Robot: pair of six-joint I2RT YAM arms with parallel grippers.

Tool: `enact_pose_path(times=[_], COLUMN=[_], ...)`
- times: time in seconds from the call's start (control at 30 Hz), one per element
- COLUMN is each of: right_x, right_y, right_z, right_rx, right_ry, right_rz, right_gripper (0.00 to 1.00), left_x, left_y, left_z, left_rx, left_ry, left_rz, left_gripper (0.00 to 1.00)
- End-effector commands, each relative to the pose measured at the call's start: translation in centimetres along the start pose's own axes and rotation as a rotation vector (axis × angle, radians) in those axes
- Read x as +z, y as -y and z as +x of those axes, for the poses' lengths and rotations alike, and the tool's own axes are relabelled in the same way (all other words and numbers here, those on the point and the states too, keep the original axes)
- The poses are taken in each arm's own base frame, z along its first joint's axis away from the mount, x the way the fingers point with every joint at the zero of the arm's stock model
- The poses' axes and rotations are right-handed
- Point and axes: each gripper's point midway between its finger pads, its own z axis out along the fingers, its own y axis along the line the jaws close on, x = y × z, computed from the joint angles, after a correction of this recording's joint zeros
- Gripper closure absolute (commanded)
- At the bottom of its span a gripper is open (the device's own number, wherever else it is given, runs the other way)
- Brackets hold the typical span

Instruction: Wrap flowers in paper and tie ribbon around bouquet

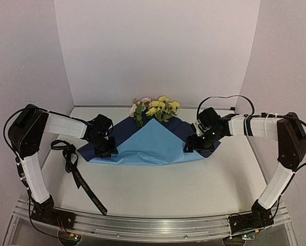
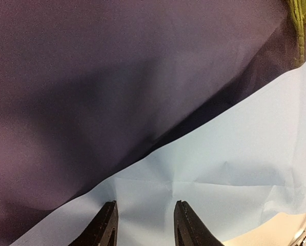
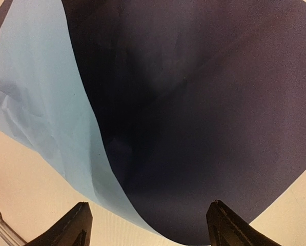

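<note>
Left and right jaws stand apart above the paper (image 1: 153,146); flowers (image 1: 160,107) beyond.

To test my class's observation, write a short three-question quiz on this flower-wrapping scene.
1. True or false: the ribbon is tied round the flowers.
2. Which face of the paper lies folded on top in the middle? A navy, B light blue, C white.
3. Fill in: the right gripper has its jaws ___ over the paper.
Key: 1 false; 2 B; 3 open.
</note>
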Motion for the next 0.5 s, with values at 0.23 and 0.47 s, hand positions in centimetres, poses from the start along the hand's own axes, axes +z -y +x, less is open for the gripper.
enact_pose_path(times=[0.23,0.47], right_x=[0.6,0.8], right_y=[0.3,1.4], right_z=[-1.8,-2.5], right_rx=[0.025,0.040], right_ry=[0.020,0.000], right_rz=[-0.035,0.028], right_gripper=[0.53,0.78], left_x=[0.4,0.4], left_y=[-1.6,-1.8], left_z=[-0.4,-0.5], left_rx=[0.043,0.063], left_ry=[-0.020,-0.023], left_rz=[-0.087,-0.102], left_gripper=[0.61,0.60])
